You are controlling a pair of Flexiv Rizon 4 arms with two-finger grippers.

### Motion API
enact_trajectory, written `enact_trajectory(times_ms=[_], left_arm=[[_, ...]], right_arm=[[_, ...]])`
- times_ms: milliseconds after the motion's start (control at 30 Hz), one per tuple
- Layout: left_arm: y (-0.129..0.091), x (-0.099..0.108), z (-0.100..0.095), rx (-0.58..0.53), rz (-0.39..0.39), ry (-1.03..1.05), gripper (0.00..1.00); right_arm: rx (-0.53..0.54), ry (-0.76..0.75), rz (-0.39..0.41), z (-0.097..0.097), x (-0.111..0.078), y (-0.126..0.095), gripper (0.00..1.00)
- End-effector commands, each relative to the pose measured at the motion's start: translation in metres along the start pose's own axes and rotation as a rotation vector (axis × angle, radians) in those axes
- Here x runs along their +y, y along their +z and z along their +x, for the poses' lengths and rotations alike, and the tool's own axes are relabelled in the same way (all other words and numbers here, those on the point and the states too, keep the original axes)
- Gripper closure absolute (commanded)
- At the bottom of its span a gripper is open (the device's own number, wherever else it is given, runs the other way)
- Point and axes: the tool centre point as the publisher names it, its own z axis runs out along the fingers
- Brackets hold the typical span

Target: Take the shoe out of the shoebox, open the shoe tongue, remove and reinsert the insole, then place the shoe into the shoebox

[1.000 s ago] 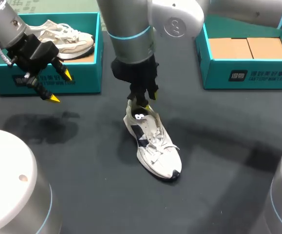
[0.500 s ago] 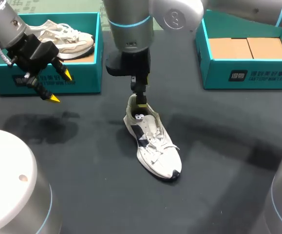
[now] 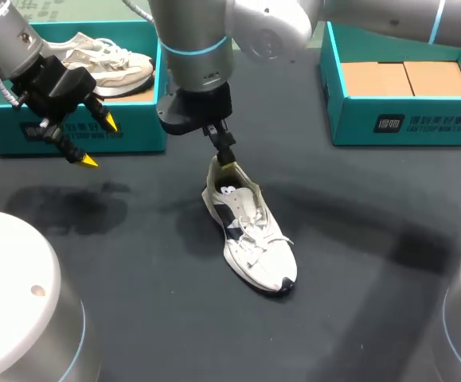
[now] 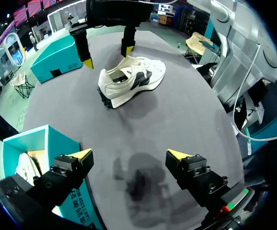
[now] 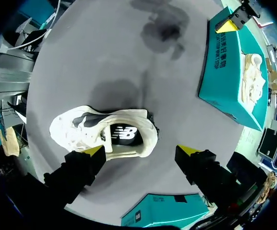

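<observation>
A robotics lab or test cell is indicated. A dark matte worktop (image 3: 134,239) is attended by two grey industrial arms, the left arm (image 3: 7,40) and the right arm (image 3: 198,48). Staged props are laid out on it: a teal shoebox (image 3: 71,131) at the far left corner, a matching shoebox (image 3: 405,123) at the far right corner, and a white shoe (image 3: 250,231) near the middle.
</observation>
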Motion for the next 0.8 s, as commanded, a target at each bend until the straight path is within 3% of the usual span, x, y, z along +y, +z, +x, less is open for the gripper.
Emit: enact_trajectory(times_ms=[33, 333, 800], left_arm=[[0.0, 0.0, 0.0, 0.0, -0.003, 0.0, 0.0], [0.0, 0.0, 0.0, 0.0, -0.003, 0.0, 0.0], [0.0, 0.0, 0.0, 0.0, -0.003, 0.0, 0.0]], right_arm=[[0.032, -0.03, -0.018, -0.014, 0.003, 0.016, 0.0], [0.052, -0.043, -0.043, -0.024, -0.009, 0.042, 0.0], [0.062, -0.073, -0.09, -0.026, -0.007, 0.077, 0.0]])
